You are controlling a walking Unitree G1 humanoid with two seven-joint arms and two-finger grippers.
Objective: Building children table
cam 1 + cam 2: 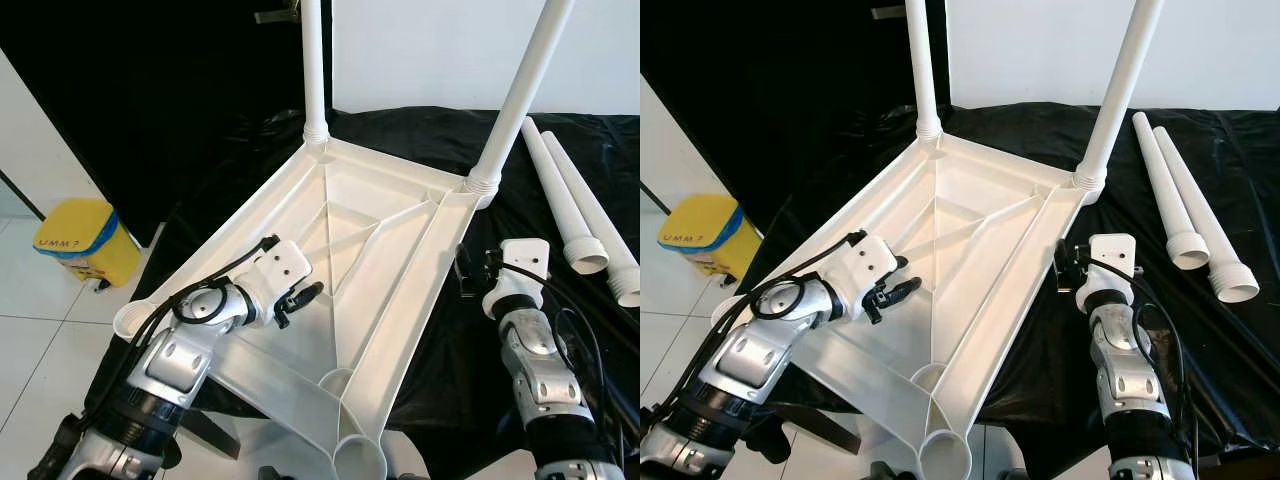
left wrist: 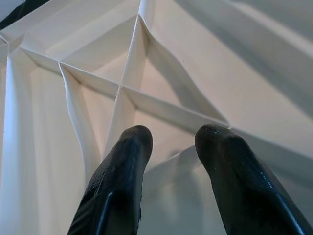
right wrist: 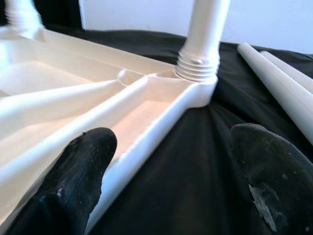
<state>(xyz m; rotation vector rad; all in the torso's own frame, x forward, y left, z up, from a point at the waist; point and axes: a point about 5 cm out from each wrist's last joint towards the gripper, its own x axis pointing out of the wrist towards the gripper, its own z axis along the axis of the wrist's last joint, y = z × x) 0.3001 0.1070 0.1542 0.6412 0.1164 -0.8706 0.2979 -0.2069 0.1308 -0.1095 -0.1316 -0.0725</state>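
The white plastic table top [image 1: 385,245] lies upside down on a black cloth, ribs facing up. Two white legs stand screwed into its far corners, one on the left [image 1: 313,70] and one on the right [image 1: 525,85]. Two loose legs [image 1: 575,200] lie on the cloth at the right. My left gripper [image 1: 300,298] hovers over the ribbed underside, open, with nothing between its fingers [image 2: 124,161]. My right gripper [image 1: 1068,268] is open wide beside the table's right rim [image 3: 161,122], low over the cloth.
A yellow bin [image 1: 85,240] stands on the white tiled floor at the left. Empty leg sockets sit at the near corner [image 1: 358,455] and the left corner [image 1: 135,318]. Black cloth [image 1: 450,350] covers the ground to the right.
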